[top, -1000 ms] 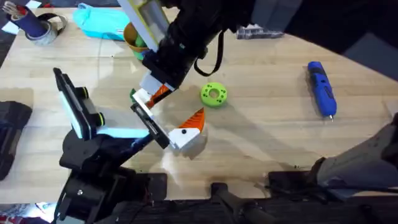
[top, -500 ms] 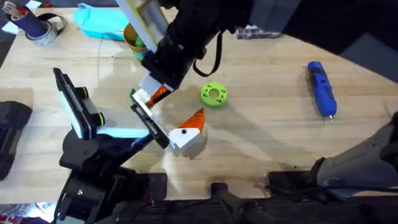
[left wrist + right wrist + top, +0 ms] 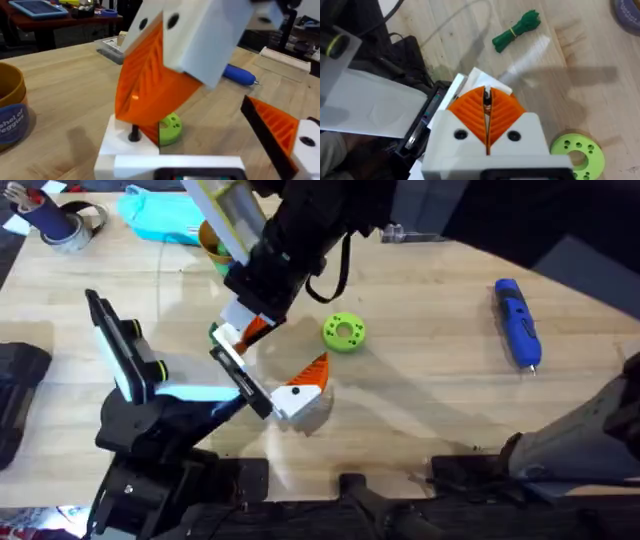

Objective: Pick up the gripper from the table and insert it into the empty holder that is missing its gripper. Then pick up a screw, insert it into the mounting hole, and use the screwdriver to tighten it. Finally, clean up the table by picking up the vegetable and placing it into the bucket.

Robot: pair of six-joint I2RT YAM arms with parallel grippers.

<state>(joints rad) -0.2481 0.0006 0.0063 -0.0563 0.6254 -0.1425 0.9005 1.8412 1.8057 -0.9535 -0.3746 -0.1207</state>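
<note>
Where the right arm reaches across the wooden table [image 3: 430,390] toward its near left part, the right gripper [image 3: 248,332] is held directly above one end of the holder [image 3: 243,383], which is carried by the left arm. The holder's long axis is laid diagonally, from the far left toward the near edge. The left gripper [image 3: 272,360] is spread wide with nothing between its fingers: one white finger block [image 3: 125,150] is seated under the right gripper, and the other finger [image 3: 300,395] is set at the opposite end, its orange wedge pointed toward the far right. The screwdriver [image 3: 518,322] is laid well apart, near the right edge, its long axis running from far to near and its silver tip turned to the near edge. The orange pads [image 3: 470,112] are pressed together on a small dark screw [image 3: 134,134], which is held upright, its lower end touching the finger block's top.
</note>
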